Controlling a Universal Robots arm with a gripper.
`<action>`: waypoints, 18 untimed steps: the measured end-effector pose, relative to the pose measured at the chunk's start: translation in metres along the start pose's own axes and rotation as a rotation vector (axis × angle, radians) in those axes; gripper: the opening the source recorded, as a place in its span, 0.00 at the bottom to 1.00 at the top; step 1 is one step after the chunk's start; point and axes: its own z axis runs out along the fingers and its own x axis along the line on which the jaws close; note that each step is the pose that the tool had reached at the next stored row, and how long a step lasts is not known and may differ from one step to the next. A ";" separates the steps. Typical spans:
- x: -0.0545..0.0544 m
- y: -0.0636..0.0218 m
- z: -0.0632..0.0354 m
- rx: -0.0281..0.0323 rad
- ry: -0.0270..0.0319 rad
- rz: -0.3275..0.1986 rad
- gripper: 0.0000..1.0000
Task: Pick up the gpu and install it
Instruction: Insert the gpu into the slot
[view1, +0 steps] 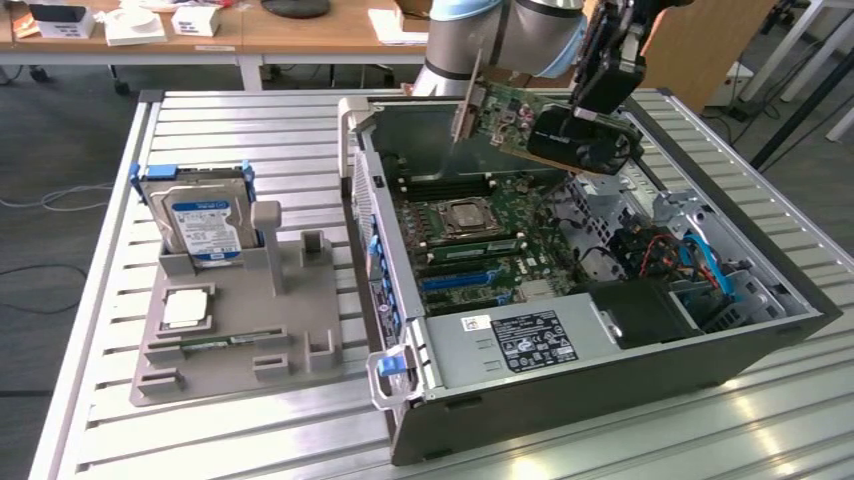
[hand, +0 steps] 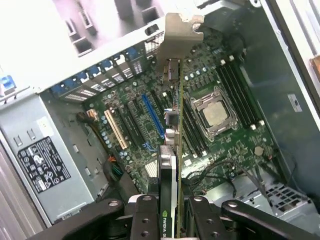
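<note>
- Exterior view: the gripper (view1: 594, 100), clamped on the gpu (view1: 514, 110), holds the card tilted in the air above the open computer case (view1: 601, 390), clear of the motherboard (view1: 494, 240).
- Wrist view: the fingers (hand: 145, 215) grasp the gpu (hand: 172, 150) edge-on. Its metal bracket (hand: 178, 35) points toward the case's rear wall, and the blue slot (hand: 152, 115) lies just beside the card's line. A clean seating likely calls for squaring the card's edge over a slot, held upright.

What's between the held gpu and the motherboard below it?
Nothing, just air. In the exterior view the pincer holds the gpu above the open case, clear of the motherboard, with no part in the gap.
</note>
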 end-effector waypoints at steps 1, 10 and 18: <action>0.000 0.0000 0.0001 -0.0003 0.0008 -0.018 0.27; 0.000 0.0000 0.0014 -0.0034 0.0065 -0.182 0.27; 0.000 -0.0001 0.0030 -0.0060 0.0114 -0.321 0.27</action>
